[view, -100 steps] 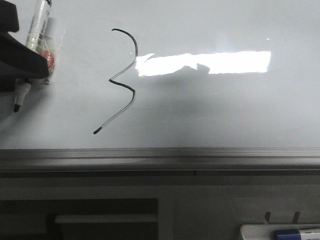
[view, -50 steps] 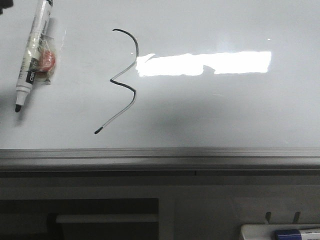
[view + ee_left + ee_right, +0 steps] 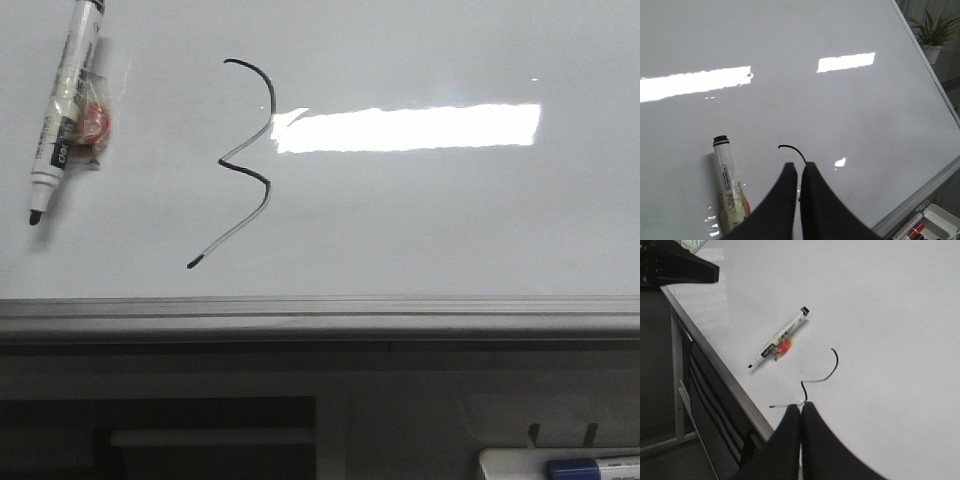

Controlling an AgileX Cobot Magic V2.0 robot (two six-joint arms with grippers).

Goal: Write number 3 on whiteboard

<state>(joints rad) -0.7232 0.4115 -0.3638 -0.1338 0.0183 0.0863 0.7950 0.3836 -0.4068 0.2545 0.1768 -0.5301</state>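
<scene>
Now number 3 (image 3: 245,160) drawn on whiteboard (image 3: 450,220); marker (image 3: 62,105) beside.

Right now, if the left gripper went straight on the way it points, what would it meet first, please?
Most likely the bare whiteboard just past the top stroke of the number 3. The left gripper, fingers together, points beside the marker, not at it; depth is unclear.

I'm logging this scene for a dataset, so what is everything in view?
whiteboard: one, pale grey-white, fills the front view, grey rail below
number 3: one, black, left of centre on the board
marker: one, white with black tip, uncapped, lying on the board left of the 3
tray: one, white, below the rail at right, holds a blue-capped marker
plant: one, green, beyond the board's edge
left gripper: black, shut
right gripper: black, shut
</scene>
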